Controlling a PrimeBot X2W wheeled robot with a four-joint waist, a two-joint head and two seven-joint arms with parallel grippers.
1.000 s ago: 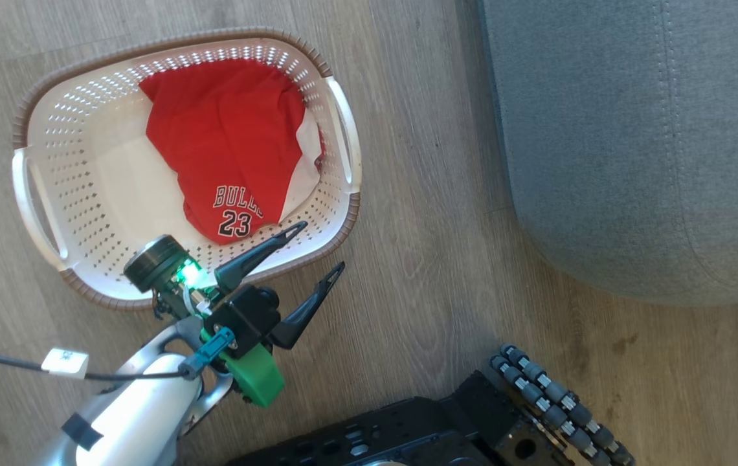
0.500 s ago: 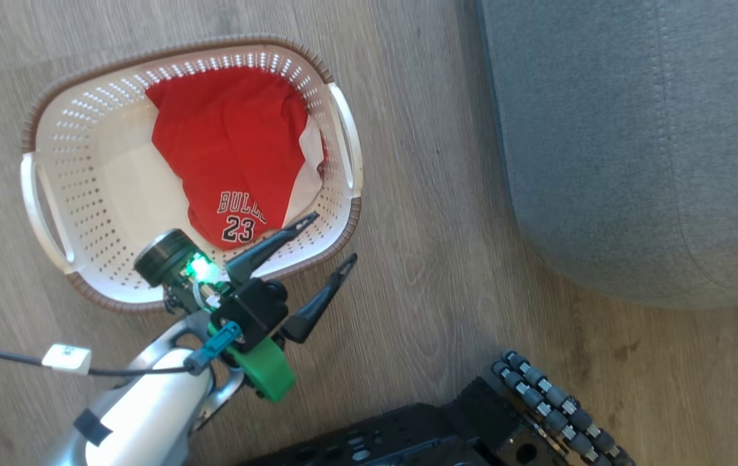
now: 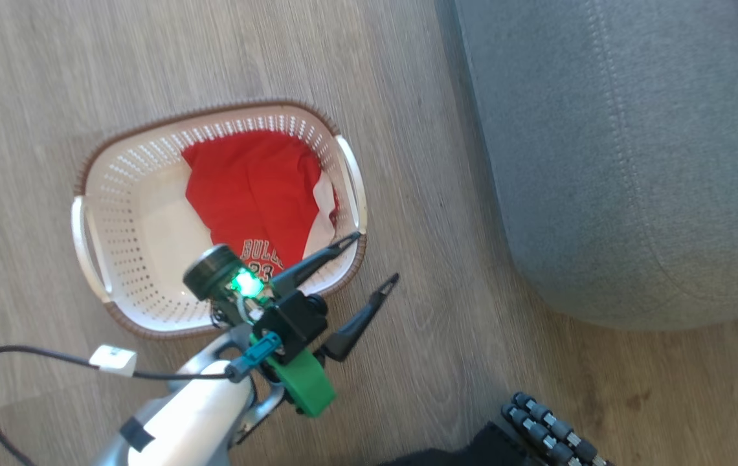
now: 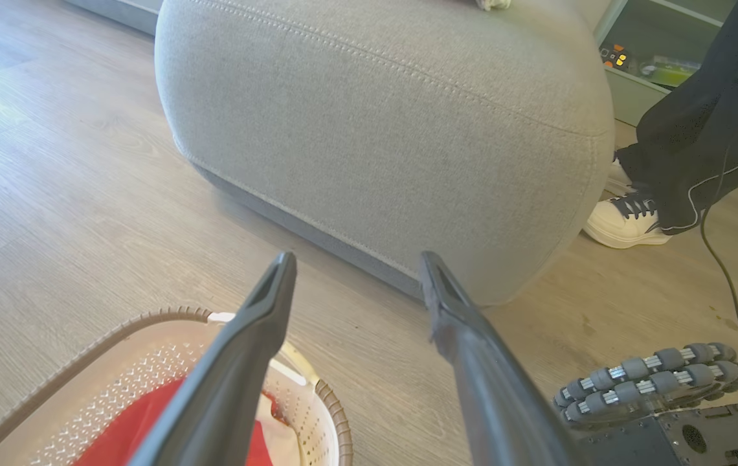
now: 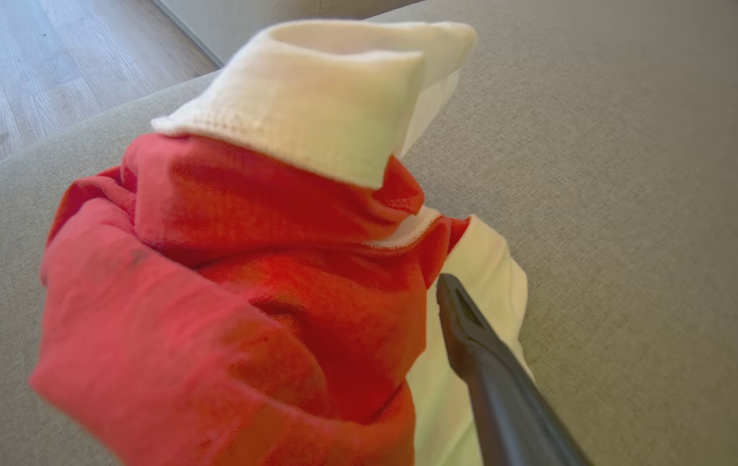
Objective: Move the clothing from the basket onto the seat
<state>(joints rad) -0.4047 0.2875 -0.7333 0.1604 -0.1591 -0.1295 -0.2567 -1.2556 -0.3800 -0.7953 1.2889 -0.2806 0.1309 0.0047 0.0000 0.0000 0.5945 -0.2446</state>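
The grey seat (image 3: 634, 162) fills the right side. A strip of bare floor (image 3: 427, 213) separates its rounded edge from the basket (image 3: 116, 213). One red garment (image 3: 259, 188) lies in the basket, and a second garment (image 5: 246, 291) sits heaped on the seat. The left gripper (image 3: 376, 257) hangs spread wide over the basket's rim. The right gripper (image 5: 369, 281) shows one finger (image 5: 479, 349) beside the heap; the other is hidden, so I cannot tell its grip.

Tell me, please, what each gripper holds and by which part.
The left gripper is open and empty. The right gripper has one finger beside the red garment on the seat; its other finger is hidden, so a hold cannot be told.
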